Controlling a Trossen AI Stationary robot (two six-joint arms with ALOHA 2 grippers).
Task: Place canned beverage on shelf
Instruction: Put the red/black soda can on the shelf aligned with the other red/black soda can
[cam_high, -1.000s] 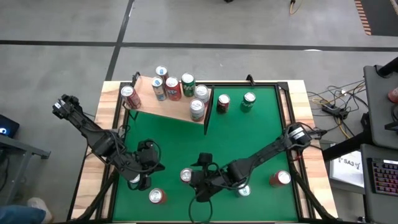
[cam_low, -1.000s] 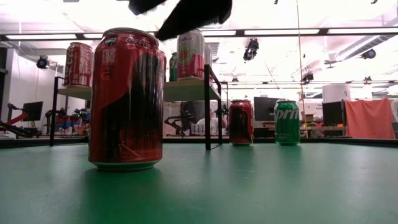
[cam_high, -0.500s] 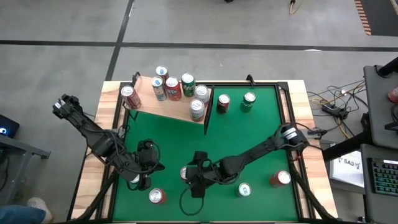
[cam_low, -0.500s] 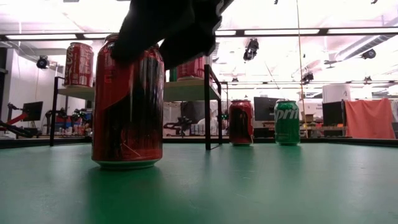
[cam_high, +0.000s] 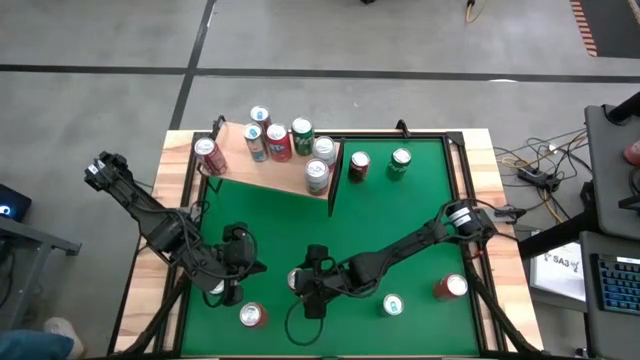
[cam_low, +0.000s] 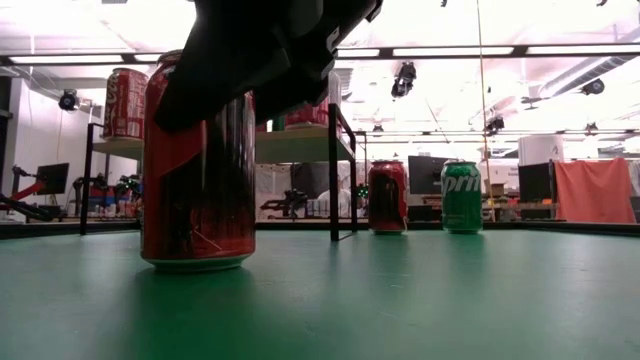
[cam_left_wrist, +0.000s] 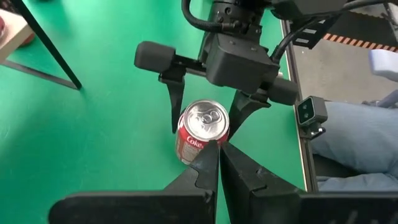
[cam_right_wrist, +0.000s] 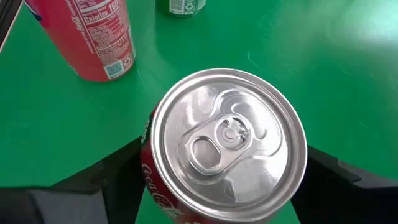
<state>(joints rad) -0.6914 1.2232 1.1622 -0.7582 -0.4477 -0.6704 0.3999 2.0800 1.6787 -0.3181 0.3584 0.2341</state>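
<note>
Right gripper (cam_left_wrist: 203, 121) lowered over upright red Coke aluminium can (cam_left_wrist: 200, 138) on green felt desk (cam_left_wrist: 93, 137), fingers spread either side of can, contact unclear. Left gripper (cam_left_wrist: 219, 163) pressed together, just beside same can. Pale wood-grain shelf board (cam_high: 262, 165) with cans far beyond right gripper
</note>
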